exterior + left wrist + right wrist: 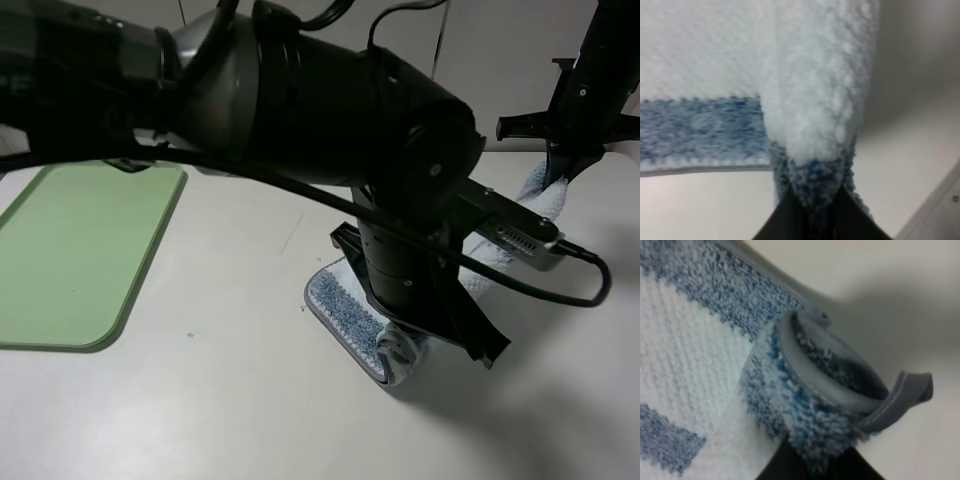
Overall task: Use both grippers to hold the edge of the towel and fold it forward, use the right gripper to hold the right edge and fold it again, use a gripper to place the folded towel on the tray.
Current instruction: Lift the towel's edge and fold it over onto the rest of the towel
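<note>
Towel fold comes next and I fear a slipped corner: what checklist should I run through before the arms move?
1. Left gripper shut on towel: ok.
2. Right gripper shut on towel corner: ok.
3. Corner loop free of the fingers: ok.
4. Towel flat between the grips: cannot tell, left arm hides it.
5. Tray in view, left of the towel: ok.

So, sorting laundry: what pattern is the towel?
The towel has blue and white stripes; right wrist view.
</note>
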